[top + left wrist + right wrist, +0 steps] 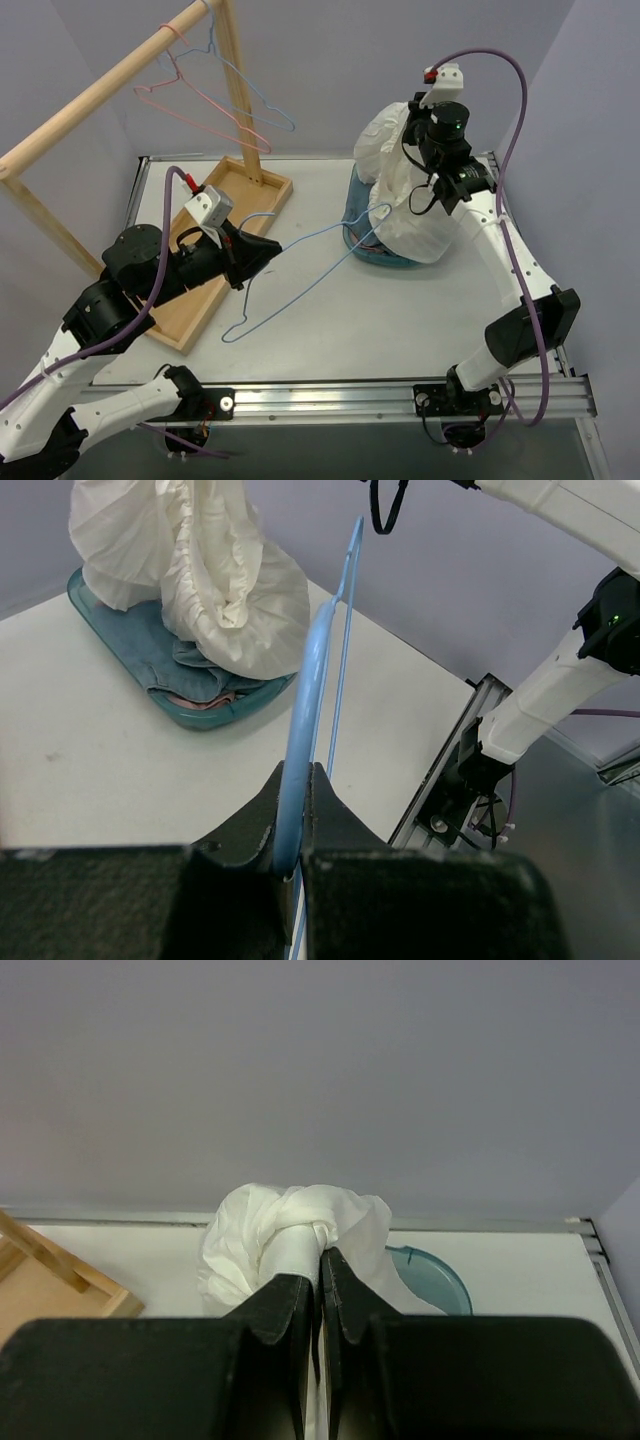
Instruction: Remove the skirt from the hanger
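Note:
The white skirt (pixel 415 205) hangs bunched from my right gripper (pixel 412 122), which is shut on its top fold (pixel 300 1235) and holds it above the blue basin (pixel 362 252). My left gripper (pixel 272 250) is shut on the blue wire hanger (pixel 312 238) and holds it over the table's middle. In the left wrist view the jaws (pixel 297 780) clamp the hanger wire (pixel 305 680). The wire rises to the right of the skirt (pixel 210 570) and looks apart from it. From above, the hanger's far end sits at the skirt's lower left edge.
A wooden rack (pixel 100 90) stands at the back left on a wooden tray base (pixel 195 305). A pink hanger (pixel 195 100) and a blue hanger (pixel 262 100) hang from it. The blue basin (pixel 95 605) holds denim clothing. A metal rail (pixel 400 398) runs along the near edge.

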